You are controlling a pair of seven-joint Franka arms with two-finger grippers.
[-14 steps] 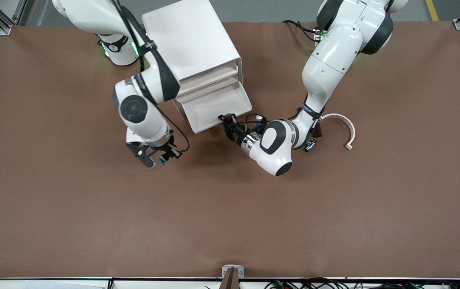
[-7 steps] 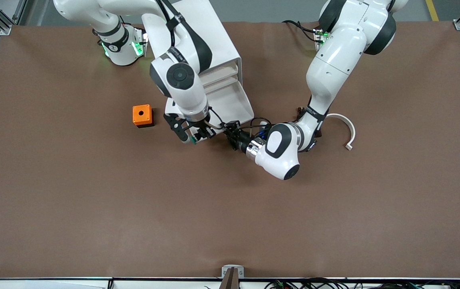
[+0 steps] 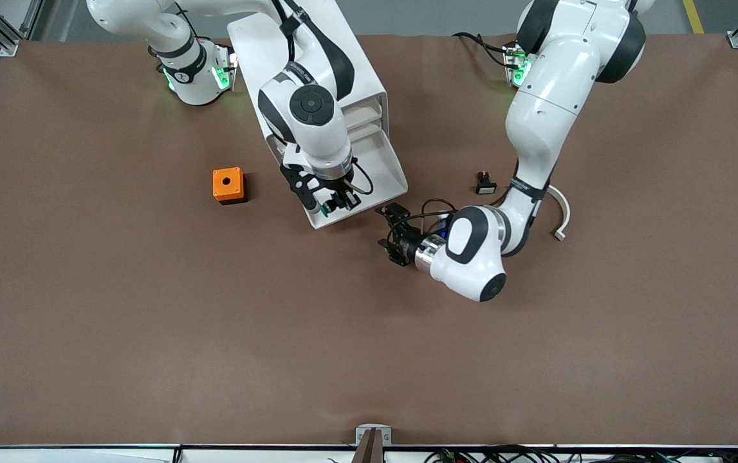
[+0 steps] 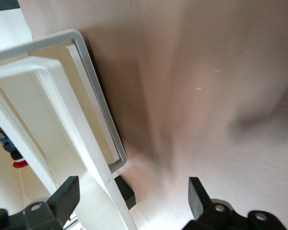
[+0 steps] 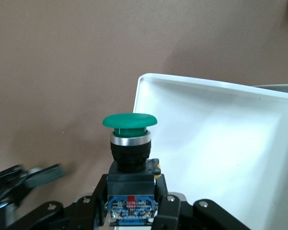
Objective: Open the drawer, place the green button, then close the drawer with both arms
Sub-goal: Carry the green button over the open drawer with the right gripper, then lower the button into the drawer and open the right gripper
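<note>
The right gripper [image 3: 333, 204] hangs over the front edge of the pulled-out drawer [image 3: 381, 168], its jaws pinching the black-and-blue body of the button [image 5: 129, 158]. The button stands with its long axis running up out of the jaws, green cap on the free end and away from the wrist, and the drawer's white floor lies just beside it in the right wrist view. The left gripper [image 3: 393, 233] sits low over the tabletop [image 3: 150, 334] near the drawer's front corner, jaws spread and holding nothing. To my eye the placing step is what is in hand: the right arm should carry the button a little further in over the drawer floor, well clear of the front lip, and lower it before letting go, so it does not bounce out or roll off the rim. An orange box [image 3: 228, 185] rests toward the right arm's end, a black button [image 3: 485, 182] and a white curved piece [image 3: 560, 212] toward the left arm's.
</note>
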